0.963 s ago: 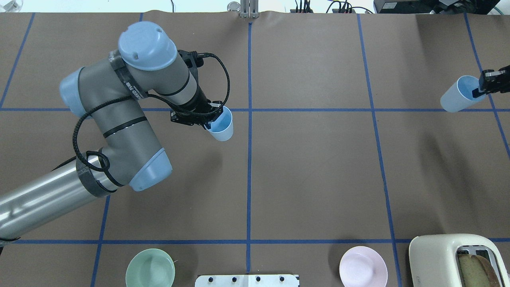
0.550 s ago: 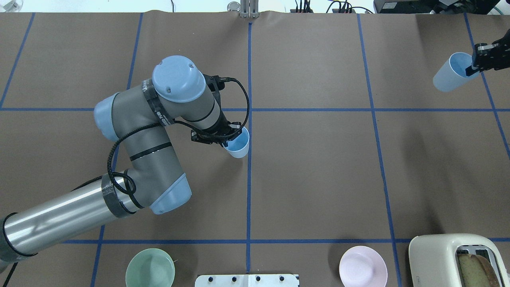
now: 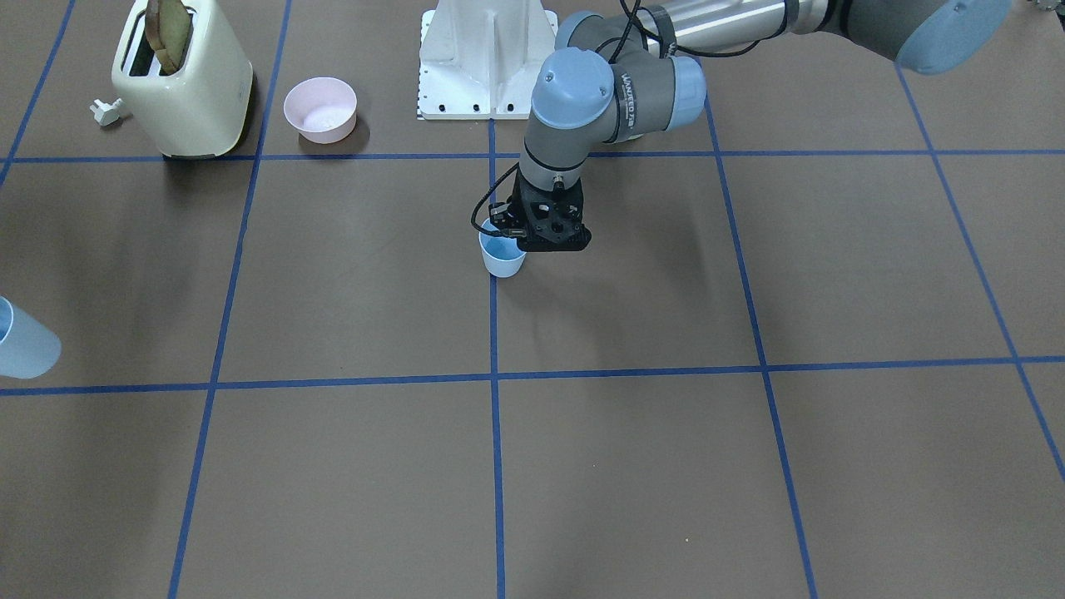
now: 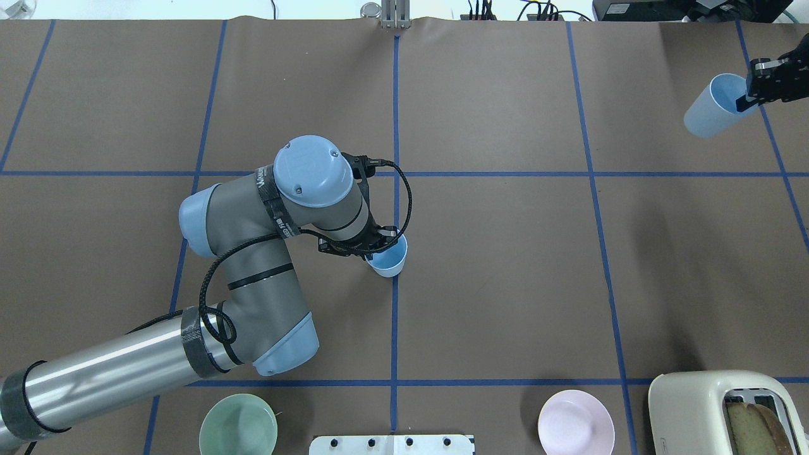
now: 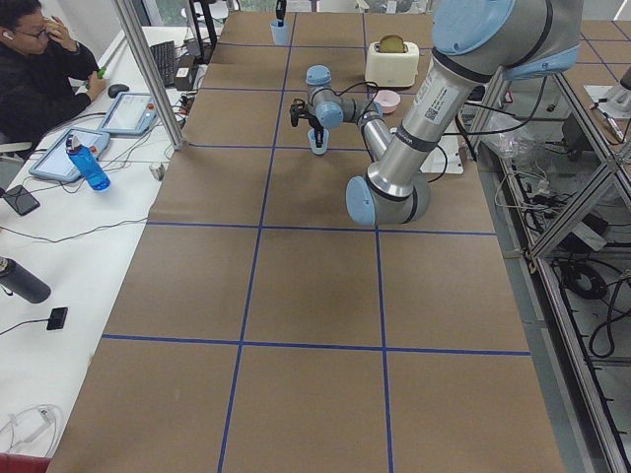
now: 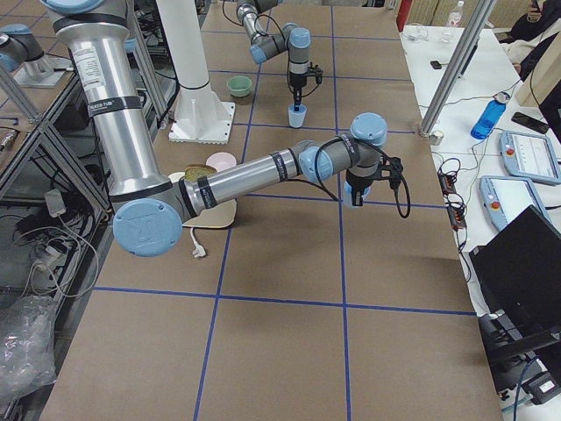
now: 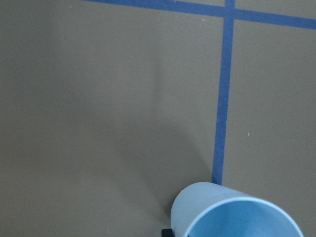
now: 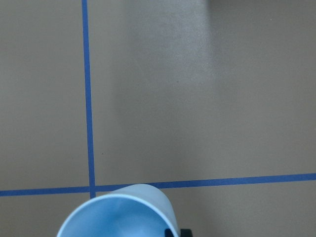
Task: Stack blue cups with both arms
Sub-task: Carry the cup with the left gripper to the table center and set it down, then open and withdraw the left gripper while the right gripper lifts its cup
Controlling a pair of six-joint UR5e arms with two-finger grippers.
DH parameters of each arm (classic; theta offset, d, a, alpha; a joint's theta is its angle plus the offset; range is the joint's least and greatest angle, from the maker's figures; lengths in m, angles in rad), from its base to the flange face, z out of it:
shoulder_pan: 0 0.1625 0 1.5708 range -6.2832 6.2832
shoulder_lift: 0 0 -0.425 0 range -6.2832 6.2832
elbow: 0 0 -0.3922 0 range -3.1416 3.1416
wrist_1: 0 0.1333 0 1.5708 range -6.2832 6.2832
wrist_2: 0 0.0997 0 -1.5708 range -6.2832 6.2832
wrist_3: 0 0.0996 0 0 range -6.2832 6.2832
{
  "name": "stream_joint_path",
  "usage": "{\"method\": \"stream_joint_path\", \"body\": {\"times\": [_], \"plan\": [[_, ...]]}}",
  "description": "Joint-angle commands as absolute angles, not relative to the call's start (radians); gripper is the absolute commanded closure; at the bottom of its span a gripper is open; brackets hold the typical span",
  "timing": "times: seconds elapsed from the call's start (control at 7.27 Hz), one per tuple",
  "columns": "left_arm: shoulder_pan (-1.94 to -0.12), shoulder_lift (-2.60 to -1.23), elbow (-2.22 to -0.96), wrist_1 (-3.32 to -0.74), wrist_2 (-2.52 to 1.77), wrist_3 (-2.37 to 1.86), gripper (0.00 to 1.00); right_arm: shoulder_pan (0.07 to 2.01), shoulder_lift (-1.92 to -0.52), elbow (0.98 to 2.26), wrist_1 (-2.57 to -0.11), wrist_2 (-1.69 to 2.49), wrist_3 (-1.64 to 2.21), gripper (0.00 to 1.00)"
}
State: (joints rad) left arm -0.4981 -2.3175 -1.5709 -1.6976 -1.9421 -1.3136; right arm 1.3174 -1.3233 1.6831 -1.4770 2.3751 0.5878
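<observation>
My left gripper (image 4: 378, 245) is shut on the rim of one blue cup (image 4: 387, 258). It holds the cup upright at the table's centre line, low over or on the paper; I cannot tell which. That cup also shows in the front view (image 3: 502, 255) and the left wrist view (image 7: 232, 215). My right gripper (image 4: 748, 98) is shut on the rim of the second blue cup (image 4: 709, 112), one finger inside it. It holds that cup upright at the far right of the table. The second cup shows at the front view's left edge (image 3: 23, 343) and in the right wrist view (image 8: 118, 215).
A cream toaster (image 4: 727, 411) with bread stands at the near right. A pink bowl (image 4: 576, 422) and a mint-green bowl (image 4: 238, 424) flank the white pedestal (image 3: 487, 58). Blue tape lines grid the brown table paper. An operator (image 5: 35, 69) sits at a side desk.
My left arm has carried its cup toward the robot and rightward to the centre line. My right gripper has moved its cup farther from the robot, toward the table's far edge.
</observation>
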Motion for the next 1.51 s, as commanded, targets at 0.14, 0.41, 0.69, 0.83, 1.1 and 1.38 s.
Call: {"method": "stream_joint_path", "body": {"times": [0.14, 0.41, 0.69, 0.83, 1.1, 1.38], "plan": [[-0.494, -2.333, -1.56, -1.698, -1.94, -1.312, 1.0, 1.319, -1.322, 1.683, -1.477, 2.37, 0.588, 1.0], [-0.494, -2.329, -1.563, -1.698, -1.939, -1.304, 0.31, 1.319, -1.321, 1.681, -1.477, 2.37, 0.588, 1.0], [-0.497, -2.327, -1.572, -1.698, -1.94, -1.302, 0.03, 1.318, -1.309, 1.68, -1.48, 2.372, 0.591, 1.0], [-0.5, -2.324, -1.598, -1.697, -1.939, -1.298, 0.02, 1.316, -1.292, 1.684, -1.502, 2.376, 0.598, 1.0], [-0.583, -2.275, -1.669, -1.683, -1.977, -1.217, 0.02, 1.31, -1.156, 1.728, -1.702, 2.369, 0.624, 1.0], [-0.769, -2.168, -1.73, -1.683, -2.153, -1.032, 0.02, 1.241, -1.118, 1.805, -1.73, 2.361, 0.801, 1.0]]}}
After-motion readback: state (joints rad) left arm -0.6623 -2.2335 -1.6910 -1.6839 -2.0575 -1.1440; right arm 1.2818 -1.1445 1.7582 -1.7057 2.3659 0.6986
